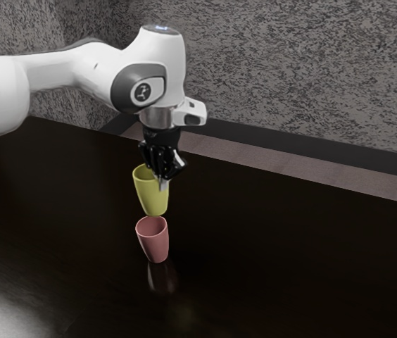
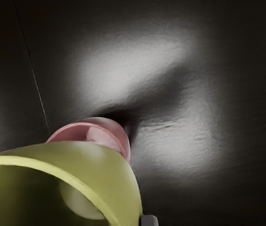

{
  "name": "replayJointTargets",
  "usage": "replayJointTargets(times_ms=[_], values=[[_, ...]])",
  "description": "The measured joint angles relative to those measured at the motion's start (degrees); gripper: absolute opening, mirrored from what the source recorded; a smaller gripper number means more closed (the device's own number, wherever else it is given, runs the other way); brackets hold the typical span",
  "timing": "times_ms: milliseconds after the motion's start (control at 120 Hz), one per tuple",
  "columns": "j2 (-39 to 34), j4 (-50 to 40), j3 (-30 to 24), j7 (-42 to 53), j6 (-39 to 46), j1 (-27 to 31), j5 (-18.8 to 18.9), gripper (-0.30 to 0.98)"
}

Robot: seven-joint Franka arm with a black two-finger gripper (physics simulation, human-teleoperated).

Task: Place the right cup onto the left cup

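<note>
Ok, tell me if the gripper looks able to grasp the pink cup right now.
Probably not: the gripper is shut on the wall of the yellow cup, so it would likely have to release that before grasping the pink cup.

no words or numbers are readable, just a small emblem (image 1: 143, 91) on the arm (image 1: 165, 60).

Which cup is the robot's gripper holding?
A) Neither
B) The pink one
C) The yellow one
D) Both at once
C: the gripper has the yellow cup by its rim, up in the air, while the pink cup stands on the table.
</note>
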Motion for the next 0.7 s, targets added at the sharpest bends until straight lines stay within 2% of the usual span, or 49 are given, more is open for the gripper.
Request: replayJointTargets(times_ms=[700], values=[[2.12, -2.96, -0.08, -2.35, 3.13, 2.59, 0.02, -0.1]])
